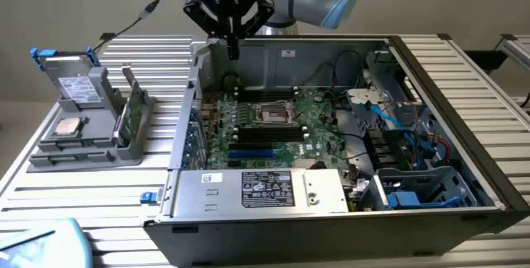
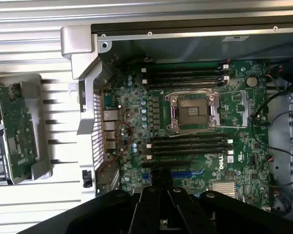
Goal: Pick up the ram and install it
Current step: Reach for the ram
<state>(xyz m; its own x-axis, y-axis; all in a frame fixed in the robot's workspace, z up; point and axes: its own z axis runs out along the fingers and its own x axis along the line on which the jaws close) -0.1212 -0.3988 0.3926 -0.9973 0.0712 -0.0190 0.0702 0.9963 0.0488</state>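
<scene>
The ram [image 1: 130,114] is a long, narrow stick lying low in the front of the grey holder [image 1: 83,150] at the exterior view's left, outside the computer case. In the wrist view the holder [image 2: 17,129] lies well off to the side of the case wall. My gripper [image 1: 234,52] hangs shut above the rear of the open case, over the motherboard [image 1: 273,125], with nothing between its fingers. Its black fingers [image 2: 151,204] point down at the board near the black memory slots [image 2: 190,146]. A further set of slots [image 2: 185,75] lies beyond the processor socket [image 2: 192,109].
The holder also carries a grey drive with a white label [image 1: 76,85] and a square silver chip [image 1: 66,126]. Inside the case are a power supply [image 1: 265,190], blue and black cables [image 1: 398,119] and a drive cage [image 1: 422,187]. The case walls rise around the motherboard.
</scene>
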